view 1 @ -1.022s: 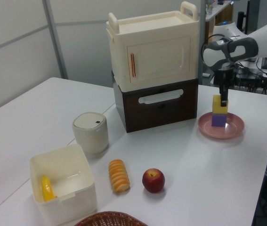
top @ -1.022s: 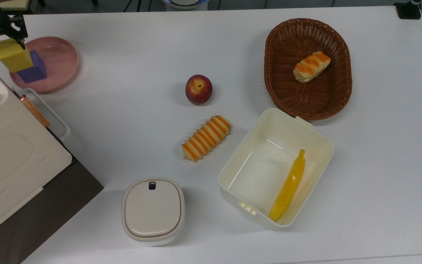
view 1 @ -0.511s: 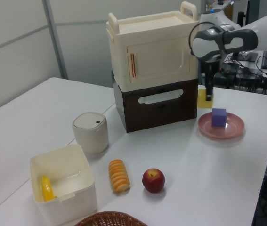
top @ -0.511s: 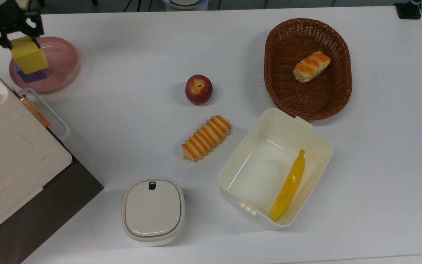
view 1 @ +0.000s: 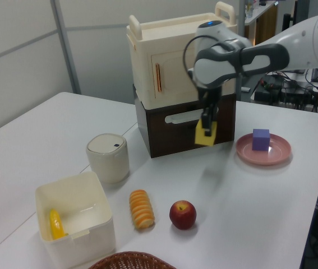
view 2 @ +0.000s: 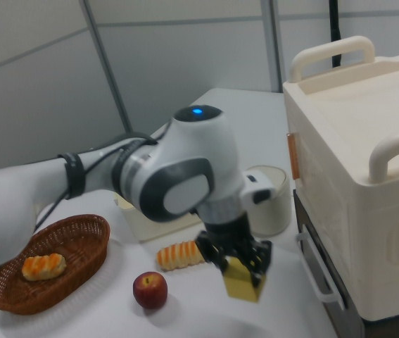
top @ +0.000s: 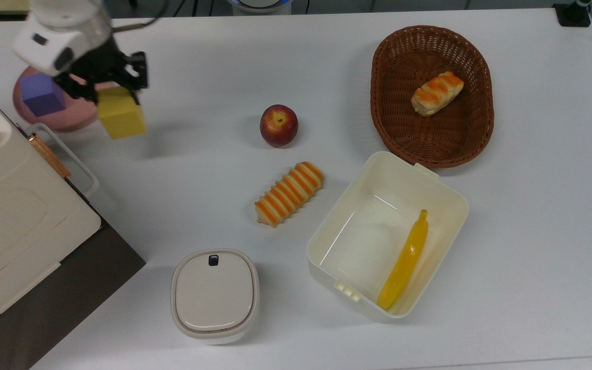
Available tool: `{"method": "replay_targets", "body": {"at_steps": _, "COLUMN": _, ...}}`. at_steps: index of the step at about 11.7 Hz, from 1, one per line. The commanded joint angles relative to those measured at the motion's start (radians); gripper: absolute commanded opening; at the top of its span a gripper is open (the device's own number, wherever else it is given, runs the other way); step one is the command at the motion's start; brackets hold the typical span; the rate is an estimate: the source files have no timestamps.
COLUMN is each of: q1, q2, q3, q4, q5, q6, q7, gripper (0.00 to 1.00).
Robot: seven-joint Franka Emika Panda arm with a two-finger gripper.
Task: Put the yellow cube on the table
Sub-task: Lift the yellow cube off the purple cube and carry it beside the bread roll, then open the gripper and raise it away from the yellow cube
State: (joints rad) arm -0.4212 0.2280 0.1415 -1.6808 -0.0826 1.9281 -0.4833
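- Looking at the top view, your gripper (top: 116,97) grasps the yellow cube (top: 121,119) beside the pink plate (top: 88,110) holding the purple cube (top: 42,95).
- Left view: the yellow cube (view 1: 205,134) hangs above the table (view 1: 248,196); you're mid-transfer.
- Right view: next, lower onto bare surface short of the apple (view 2: 149,290), then release.

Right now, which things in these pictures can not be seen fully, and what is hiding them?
- Pink plate, top view: the arm covers its upper part.
- Wicker basket, left view: cut off by the bottom edge.
- Cabinet, right view: cut off by the right edge.
- Yellow cube, right view: the gripper covers its top.
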Motion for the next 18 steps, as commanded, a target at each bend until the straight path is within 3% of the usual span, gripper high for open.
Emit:
{"method": "replay_targets", "body": {"at_steps": 1, "q1": 0.123, "q2": -0.016, "q3": -0.01, "q4": -0.014, "q5": 0.001, "q6": -0.023, "q7": 0.179, "gripper": 0.66}}
{"method": "replay_targets", "body": {"at_steps": 4, "q1": 0.197, "q2": -0.004, "q3": -0.01, "q4": -0.014, "q5": 0.0, "q6": -0.028, "q7": 0.281, "gripper": 0.77}}
{"method": "replay_targets", "body": {"at_steps": 5, "q1": 0.2, "q2": 0.005, "q3": -0.01, "q4": -0.014, "q5": 0.0, "q6": -0.028, "q7": 0.282, "gripper": 0.91}}
{"method": "replay_targets", "body": {"at_steps": 6, "q1": 0.202, "q2": 0.01, "q3": -0.01, "q4": -0.013, "q5": 0.0, "q6": -0.026, "q7": 0.284, "gripper": 1.0}}
{"method": "replay_targets", "body": {"at_steps": 10, "q1": 0.235, "q2": 0.002, "q3": -0.01, "q4": -0.002, "q5": 0.0, "q6": -0.029, "q7": 0.328, "gripper": 1.0}}
{"method": "replay_targets", "body": {"at_steps": 14, "q1": 0.336, "q2": -0.015, "q3": -0.013, "q4": 0.016, "q5": -0.084, "q6": -0.043, "q7": 0.655, "gripper": 1.0}}
{"method": "replay_targets", "body": {"at_steps": 18, "q1": 0.386, "q2": -0.114, "q3": -0.023, "q4": 0.015, "q5": -0.085, "q6": -0.185, "q7": 0.652, "gripper": 1.0}}
